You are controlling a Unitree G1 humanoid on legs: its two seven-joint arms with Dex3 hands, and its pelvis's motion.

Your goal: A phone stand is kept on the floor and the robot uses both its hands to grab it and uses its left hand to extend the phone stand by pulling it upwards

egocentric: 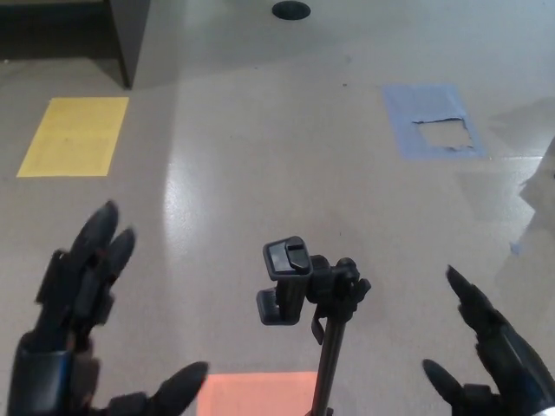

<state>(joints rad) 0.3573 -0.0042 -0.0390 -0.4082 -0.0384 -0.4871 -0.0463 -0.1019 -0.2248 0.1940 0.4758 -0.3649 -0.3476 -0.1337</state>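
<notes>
A black phone stand (312, 299) rises from the bottom middle of the head view, its clamp head at the top and its thin pole running down out of frame. My left hand (82, 329) is raised at the lower left, open, fingers spread and thumb pointing toward the pole, well apart from it. At the lower right, my right hand (494, 355) is also open with its fingers spread, clear of the stand. Neither hand touches the stand.
The grey floor carries a yellow rectangle (74, 136) at upper left, a torn blue patch (434, 121) at upper right and an orange patch (256, 394) by the pole's base. A dark cabinet corner (126, 39) and a black round floor disc (290, 9) lie at the top.
</notes>
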